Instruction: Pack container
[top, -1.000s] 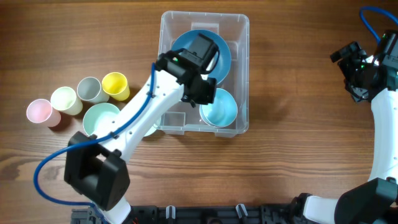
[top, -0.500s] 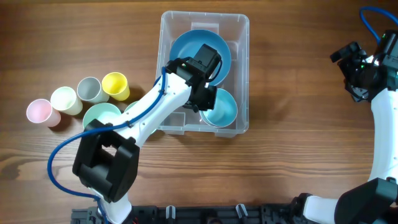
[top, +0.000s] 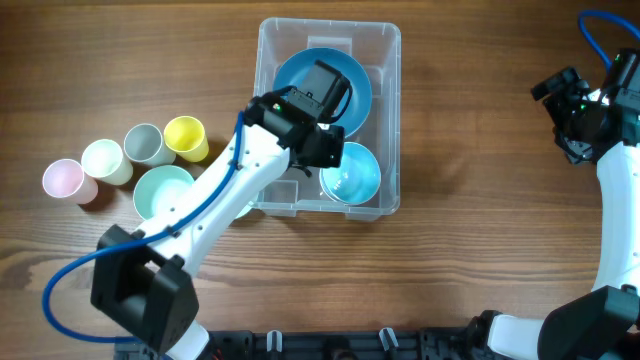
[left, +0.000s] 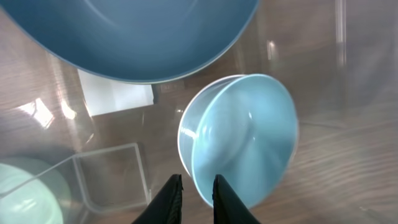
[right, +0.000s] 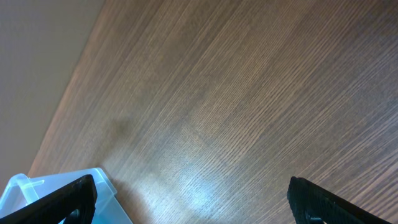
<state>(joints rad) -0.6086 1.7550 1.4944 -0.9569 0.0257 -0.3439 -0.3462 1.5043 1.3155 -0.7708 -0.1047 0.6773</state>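
Container (top: 390, 60) sits mid-table, long axis running away from the arms' bases. Left wrist view alone shows the left gripper (left: 191, 200) part open above the rim of the pale blue bowl (left: 242, 137) inside it; overhead hides that. Right gripper (right: 189, 196) gapes wide, off aside.

Left fingers (left: 169, 202) above pale blue bowl (left: 242, 137) drew back slightly.

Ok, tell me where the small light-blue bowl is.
Overhead, the small light-blue bowl is inside the container, at its near right corner, beside the large blue bowl.
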